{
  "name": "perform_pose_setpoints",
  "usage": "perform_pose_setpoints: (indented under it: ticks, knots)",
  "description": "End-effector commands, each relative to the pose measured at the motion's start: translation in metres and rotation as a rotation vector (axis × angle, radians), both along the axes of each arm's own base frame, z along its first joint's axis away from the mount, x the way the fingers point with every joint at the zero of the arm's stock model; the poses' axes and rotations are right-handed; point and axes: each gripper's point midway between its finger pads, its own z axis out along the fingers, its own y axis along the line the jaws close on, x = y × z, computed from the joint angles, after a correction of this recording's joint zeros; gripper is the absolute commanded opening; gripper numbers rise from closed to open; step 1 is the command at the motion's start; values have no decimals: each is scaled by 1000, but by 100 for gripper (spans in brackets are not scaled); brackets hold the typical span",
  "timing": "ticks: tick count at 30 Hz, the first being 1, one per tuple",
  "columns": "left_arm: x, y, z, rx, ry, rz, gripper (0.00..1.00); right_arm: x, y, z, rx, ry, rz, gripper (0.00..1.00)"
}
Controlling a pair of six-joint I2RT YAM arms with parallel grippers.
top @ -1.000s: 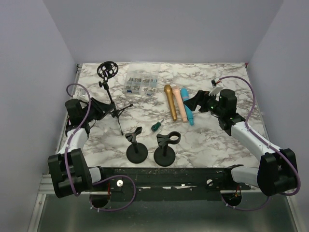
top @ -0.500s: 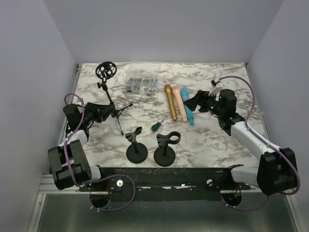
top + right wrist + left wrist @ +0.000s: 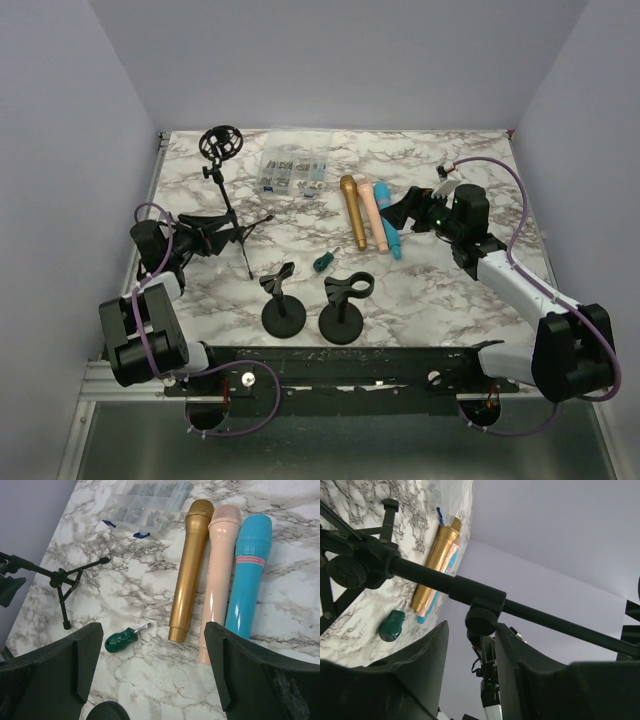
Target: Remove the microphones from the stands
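Three microphones lie side by side on the marble table: gold, pink and blue. They also show in the right wrist view, gold, pink, blue. A black tripod stand with a ring shock mount stands at the left. Two black desk stands with clips hold nothing. My left gripper is open at the tripod's pole, its knob between the fingers. My right gripper is open above the microphones' handles.
A clear box of screws sits at the back, seen also in the right wrist view. A green-handled screwdriver lies between the tripod and the microphones, also in the right wrist view. Walls enclose the table on three sides.
My left arm has turned its gripper, which stays by the tripod stand. The right arm and the microphones have not moved.
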Motion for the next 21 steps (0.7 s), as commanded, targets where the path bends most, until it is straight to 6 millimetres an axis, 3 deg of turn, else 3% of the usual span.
perform_pose_setpoints:
  ticks: [1,7,10,15,21]
  knots:
    - [-1,8,-8,96,1,22,53,-2,5,-5,12,3,22,91]
    - [-15,16,-18,385,-52,9,68,-2,5,-5,12,4,22,91]
    - [-23,23,-15,580,-126,-1,71,-2,5,-5,14,5,24,91]
    - [-26,35,9,890,-309,2,71,-2,6,-5,17,7,28,91]
    - [-18,21,15,957,-382,-48,69,-3,5,-6,13,8,24,91]
